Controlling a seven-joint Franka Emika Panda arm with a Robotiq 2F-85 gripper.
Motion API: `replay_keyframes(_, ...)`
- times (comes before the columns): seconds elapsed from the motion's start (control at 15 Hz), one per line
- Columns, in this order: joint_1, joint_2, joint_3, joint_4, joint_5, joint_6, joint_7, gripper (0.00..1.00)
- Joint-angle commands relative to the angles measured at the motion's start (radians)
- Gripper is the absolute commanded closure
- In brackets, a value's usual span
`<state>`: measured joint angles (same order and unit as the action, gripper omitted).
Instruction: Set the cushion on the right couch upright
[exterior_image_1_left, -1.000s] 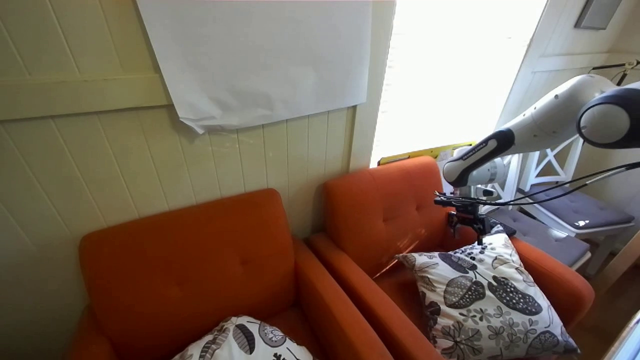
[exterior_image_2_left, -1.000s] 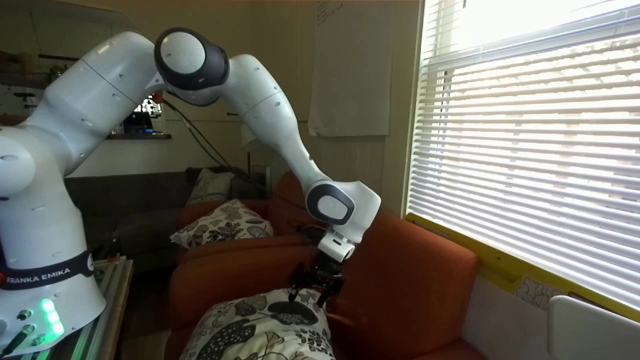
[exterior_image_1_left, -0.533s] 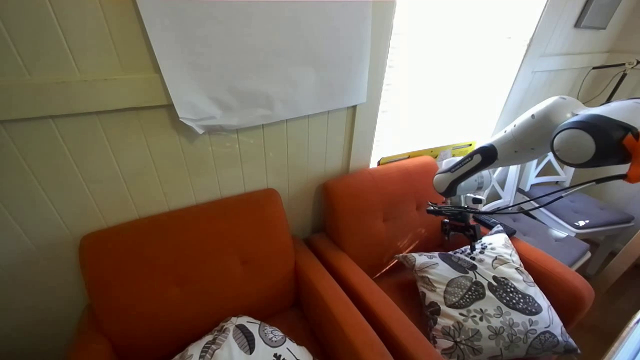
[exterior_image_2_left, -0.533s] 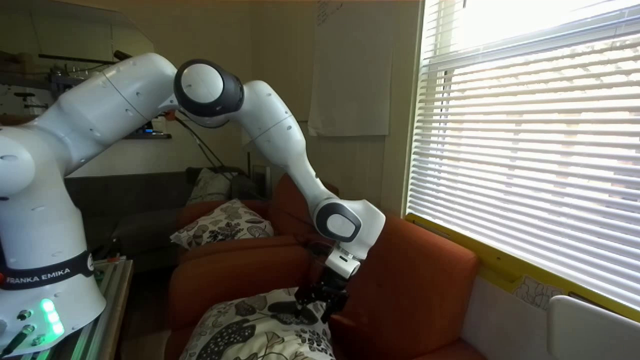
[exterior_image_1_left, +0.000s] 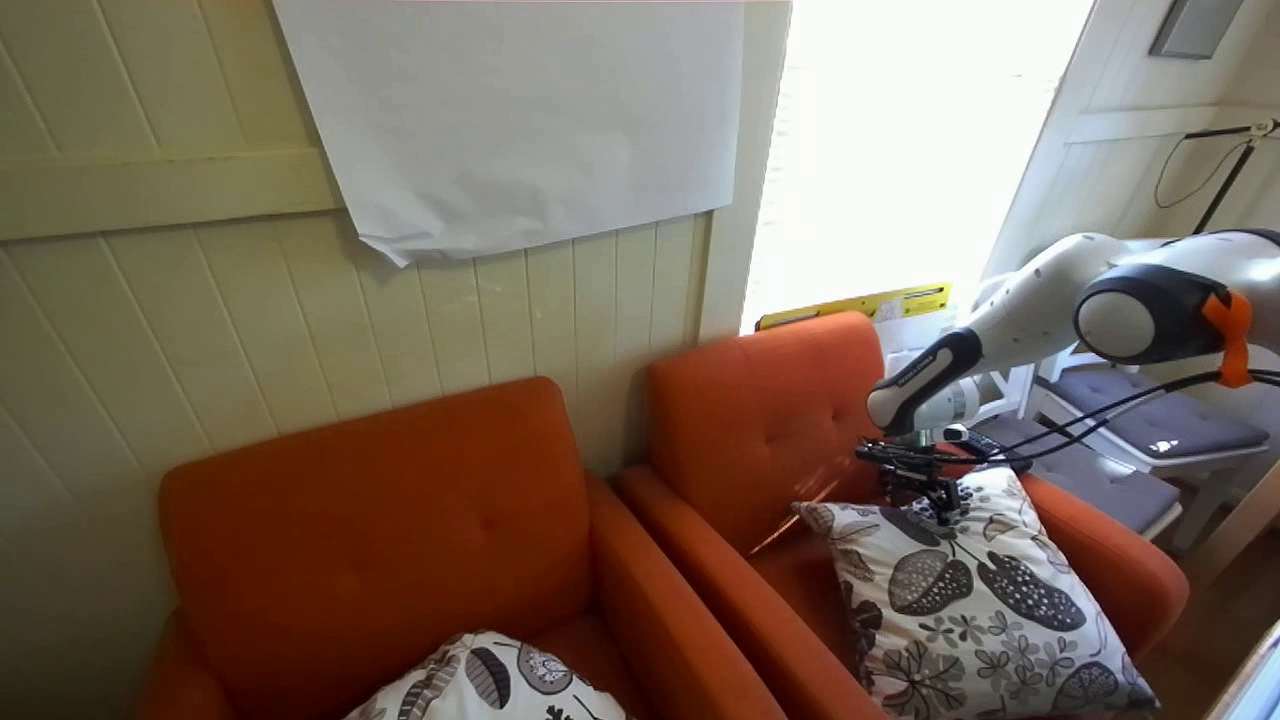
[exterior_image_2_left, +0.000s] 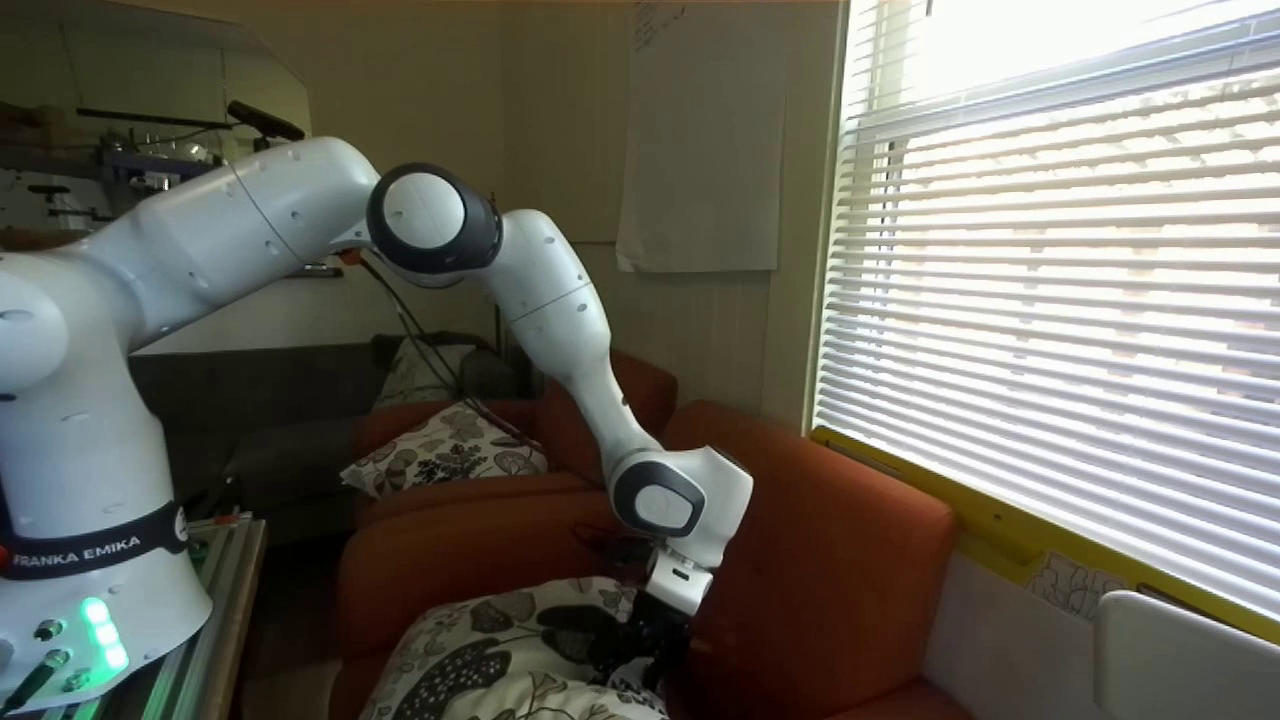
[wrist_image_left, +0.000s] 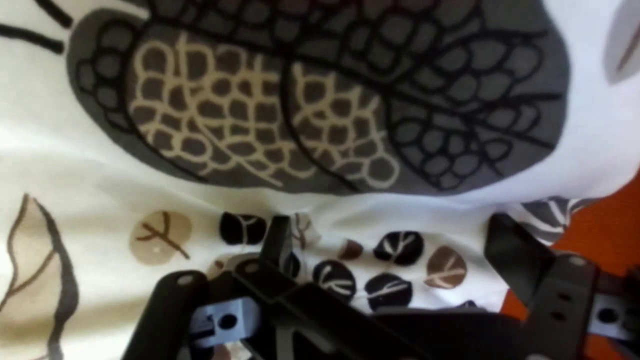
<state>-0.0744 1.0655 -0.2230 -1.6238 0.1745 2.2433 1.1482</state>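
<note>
The cushion, white with a dark leaf print, lies tilted on the seat of the right couch, an orange armchair. In an exterior view the cushion sits in front of the couch's back. My gripper points down at the cushion's corner nearest the backrest; it is dark against the print in an exterior view. In the wrist view the gripper is open, its fingers wide apart, with white fabric of the cushion bunched between them. The fingertips seem to press into the fabric.
A matching orange armchair stands beside the couch, with a similar leaf-print pillow on it. A dark remote-like object is by the couch's far arm. White chairs with grey pads and a window with blinds are nearby.
The arm has come down, lowering the gripper from just above the cushion's corner onto it. The cushion's fabric is now dented there. The fingers stay apart.
</note>
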Motion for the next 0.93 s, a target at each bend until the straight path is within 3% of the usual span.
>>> replay_keyframes(0.0, -0.021, 0.035, 0.011, 0.011, -0.004, 0.003, -0.054, 0.26)
replay_keyframes(0.67, -0.04, -0.002, 0.014, -0.017, 0.032, 0.03, -0.082, 0.94)
replay_keyframes(0.73, -0.041, -0.019, 0.015, -0.029, 0.037, 0.043, -0.085, 0.99)
replay_keyframes(0.87, -0.041, -0.06, 0.016, -0.062, 0.046, 0.076, -0.089, 1.0)
